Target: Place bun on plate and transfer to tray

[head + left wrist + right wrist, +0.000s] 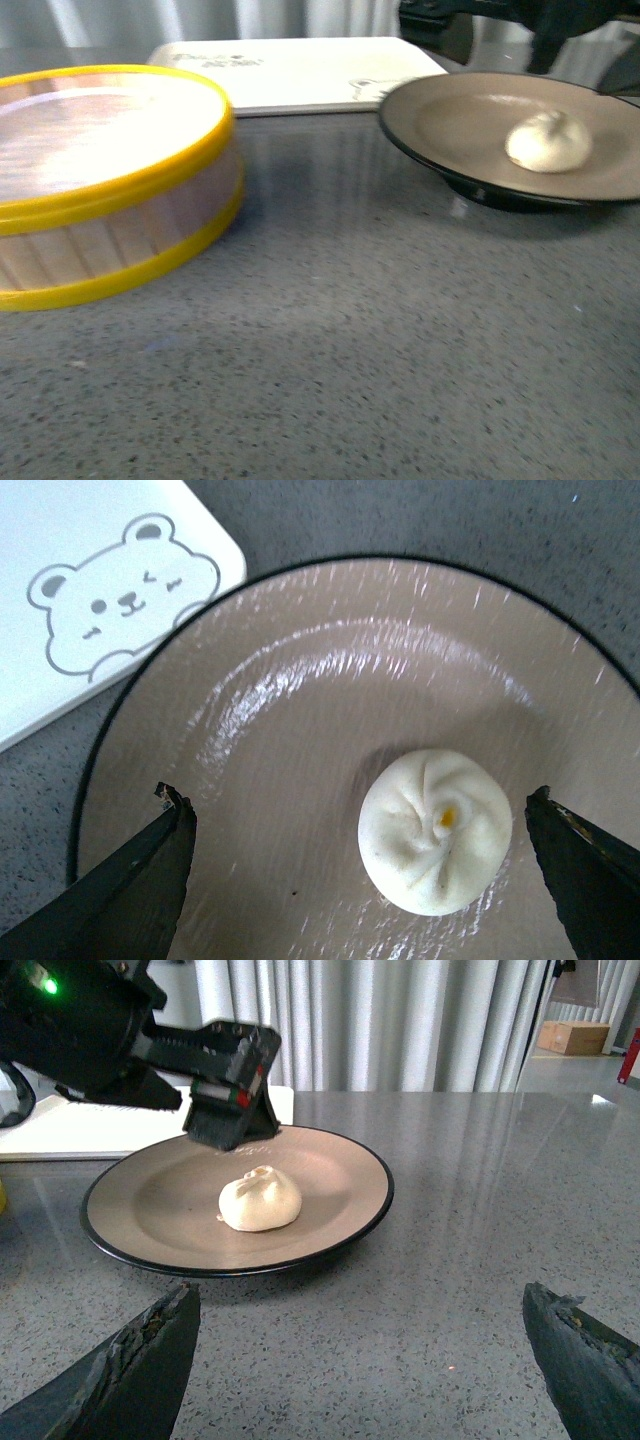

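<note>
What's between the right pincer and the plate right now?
Only bare grey tabletop, as the right wrist view shows. The right pincer is open, short of the plate, where the bun sits.

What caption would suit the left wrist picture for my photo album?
Open left gripper hovering over the bun on the plate, beside the bear tray.

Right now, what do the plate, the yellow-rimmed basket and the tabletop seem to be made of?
The plate looks like glazed ceramic: glossy streaked reflections on its tan inside, black rim. The steamer basket seems wooden slats, with smooth yellow bands, perhaps plastic. The tabletop looks like polished speckled grey stone or a composite.
</note>
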You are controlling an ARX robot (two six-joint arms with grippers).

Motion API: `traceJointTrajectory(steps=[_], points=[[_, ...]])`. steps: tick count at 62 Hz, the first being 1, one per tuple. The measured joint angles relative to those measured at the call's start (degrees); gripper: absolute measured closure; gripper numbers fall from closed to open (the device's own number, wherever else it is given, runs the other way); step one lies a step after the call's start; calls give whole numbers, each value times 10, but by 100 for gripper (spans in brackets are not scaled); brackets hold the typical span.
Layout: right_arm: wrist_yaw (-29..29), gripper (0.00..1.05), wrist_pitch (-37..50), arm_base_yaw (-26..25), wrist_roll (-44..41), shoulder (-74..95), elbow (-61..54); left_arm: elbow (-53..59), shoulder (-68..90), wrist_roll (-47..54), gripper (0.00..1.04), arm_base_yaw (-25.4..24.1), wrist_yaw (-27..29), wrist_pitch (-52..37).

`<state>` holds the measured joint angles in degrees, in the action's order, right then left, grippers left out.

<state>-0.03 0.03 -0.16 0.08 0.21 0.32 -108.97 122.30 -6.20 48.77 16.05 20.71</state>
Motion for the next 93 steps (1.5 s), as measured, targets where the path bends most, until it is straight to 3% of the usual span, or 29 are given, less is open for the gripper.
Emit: traceJointTrajectory(steps=[18, 32, 49, 55, 66, 86, 93], points=[[0, 9, 0, 0, 0, 0, 0, 106, -130, -1, 7, -43, 7, -57], [0, 9, 0, 0, 0, 0, 0, 308, -338, -1, 7, -145, 79, -127], [0, 9, 0, 0, 0, 0, 0, 550, -596, -5, 7, -277, 59, -123], [0, 9, 0, 0, 0, 0, 0, 596, -653, -3, 7, -302, 60, -111], [0, 9, 0, 0, 0, 0, 0, 771, -767, 45, 36, -365, -47, -345], [0, 9, 0, 0, 0, 0, 0, 949, -902, 57, 101, -444, -125, -383], [0, 9, 0, 0, 0, 0, 0, 979, -931, 59, 101, -482, -157, -384]])
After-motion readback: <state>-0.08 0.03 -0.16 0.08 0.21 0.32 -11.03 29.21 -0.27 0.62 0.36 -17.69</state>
